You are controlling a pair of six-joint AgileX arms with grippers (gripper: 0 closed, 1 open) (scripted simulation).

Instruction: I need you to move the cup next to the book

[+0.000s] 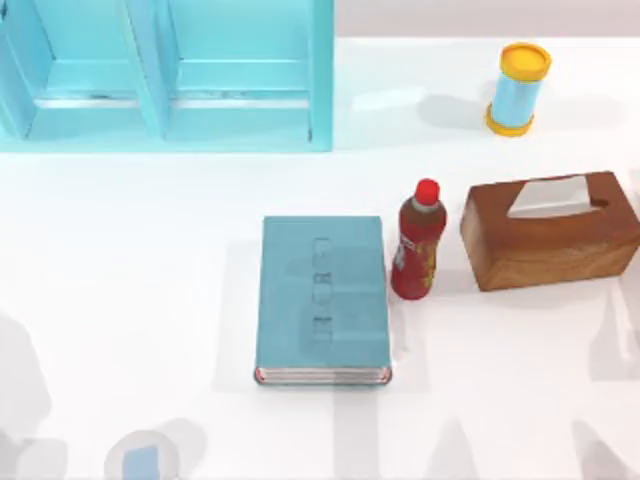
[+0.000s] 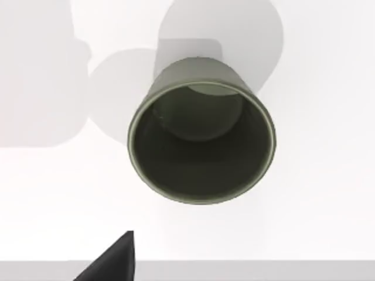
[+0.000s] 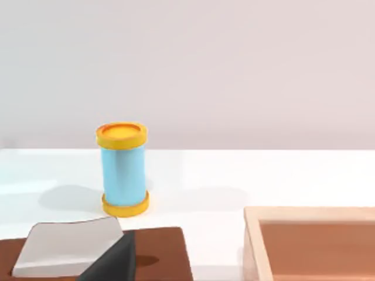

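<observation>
Left wrist view, olive cup [image 2: 202, 137] upright on the white tabletop [image 2: 316, 205], mouth open under the camera, left tool's dark fingertip [image 2: 114, 263] just beside it, grip state unclear, book [image 1: 322, 300] mid-tabletop.

- Lighting: bright and even, from overhead; the white tabletop [image 1: 120, 280] is close to washed out.
- Shadows: soft grey patches along the tabletop's near edge; a pale one left of the book [image 1: 322, 300]; overlapping rounded ones behind the cup [image 2: 202, 137].
- Glare: none noted.
- Focus: mild softness on all edges; no visible edge distortion.
</observation>
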